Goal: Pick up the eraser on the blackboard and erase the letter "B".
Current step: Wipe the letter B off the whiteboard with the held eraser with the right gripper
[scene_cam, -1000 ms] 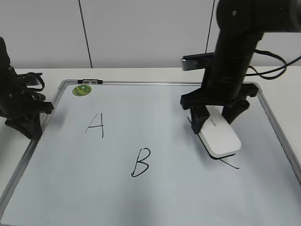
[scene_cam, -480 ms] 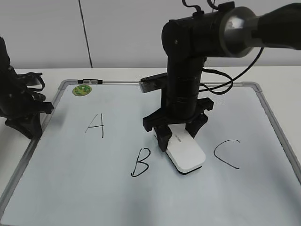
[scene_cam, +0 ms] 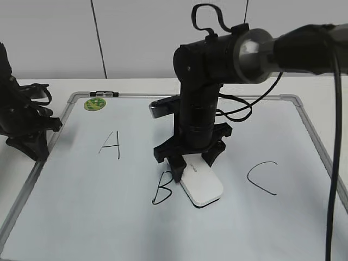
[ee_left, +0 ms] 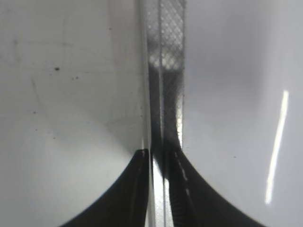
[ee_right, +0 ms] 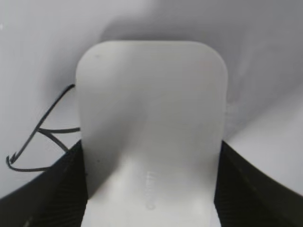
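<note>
The blackboard (scene_cam: 81, 217) is a pale whiteboard with a grey frame lying flat on the table. The letter "B" (scene_cam: 161, 190) is a black marker stroke near its middle; it also shows in the right wrist view (ee_right: 42, 137), partly covered. My right gripper (scene_cam: 190, 162) is shut on the eraser (scene_cam: 202, 187), a white rounded block held flat on the board with its left edge over the B's right side. In the right wrist view the eraser (ee_right: 151, 123) fills the space between the fingers (ee_right: 61, 189). My left gripper (scene_cam: 32, 144) rests at the board's left edge, jaws nearly together over the frame (ee_left: 163, 85).
A black "A" (scene_cam: 111, 145) is left of the B and a black "C" (scene_cam: 262, 177) is to its right. A round green sticker (scene_cam: 94, 103) sits at the board's top left corner. The right arm's cable (scene_cam: 244, 111) hangs over the board's upper part.
My right gripper has carried the eraser leftward across the board, from over the C to the B's right edge. The C is uncovered. The left arm has not moved.
</note>
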You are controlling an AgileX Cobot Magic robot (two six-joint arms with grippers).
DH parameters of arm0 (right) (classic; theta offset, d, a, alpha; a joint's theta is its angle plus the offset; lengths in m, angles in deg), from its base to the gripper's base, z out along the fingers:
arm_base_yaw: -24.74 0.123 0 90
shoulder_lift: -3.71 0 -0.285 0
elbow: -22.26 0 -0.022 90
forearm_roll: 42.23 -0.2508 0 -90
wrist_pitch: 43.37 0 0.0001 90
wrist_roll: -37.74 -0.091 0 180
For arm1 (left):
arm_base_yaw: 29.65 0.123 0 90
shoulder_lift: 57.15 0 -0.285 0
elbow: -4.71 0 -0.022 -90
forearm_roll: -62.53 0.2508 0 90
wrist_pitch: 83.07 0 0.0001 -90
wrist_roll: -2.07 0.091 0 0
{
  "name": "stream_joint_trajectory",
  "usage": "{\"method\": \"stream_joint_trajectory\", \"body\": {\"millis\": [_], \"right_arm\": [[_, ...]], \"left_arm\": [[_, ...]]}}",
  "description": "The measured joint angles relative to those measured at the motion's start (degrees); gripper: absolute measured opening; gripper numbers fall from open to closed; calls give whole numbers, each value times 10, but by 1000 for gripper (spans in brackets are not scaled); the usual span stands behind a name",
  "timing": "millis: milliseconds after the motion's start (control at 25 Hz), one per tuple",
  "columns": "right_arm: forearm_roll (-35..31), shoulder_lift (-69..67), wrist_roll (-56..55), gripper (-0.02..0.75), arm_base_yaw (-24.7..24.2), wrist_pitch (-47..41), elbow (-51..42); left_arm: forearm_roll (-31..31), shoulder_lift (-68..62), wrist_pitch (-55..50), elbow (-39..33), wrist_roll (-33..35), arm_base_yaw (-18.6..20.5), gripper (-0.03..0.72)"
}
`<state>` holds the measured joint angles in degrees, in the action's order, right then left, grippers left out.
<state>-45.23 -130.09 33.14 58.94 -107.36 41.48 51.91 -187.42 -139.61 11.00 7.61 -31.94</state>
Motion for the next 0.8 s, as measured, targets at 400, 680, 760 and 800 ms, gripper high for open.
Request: {"method": "stream_joint_trajectory", "body": {"millis": [400, 680, 760, 800], "right_arm": [[2, -7, -3, 517, 3, 1, 5], [16, -7, -6, 517, 13, 1, 4], [16, -7, -6, 517, 14, 1, 4], [16, -7, -6, 517, 14, 1, 5]], "left_arm": [[-3, 0, 0, 0, 0, 0, 106], [-3, 0, 0, 0, 0, 0, 106], [-3, 0, 0, 0, 0, 0, 106], [-3, 0, 0, 0, 0, 0, 107]]}}
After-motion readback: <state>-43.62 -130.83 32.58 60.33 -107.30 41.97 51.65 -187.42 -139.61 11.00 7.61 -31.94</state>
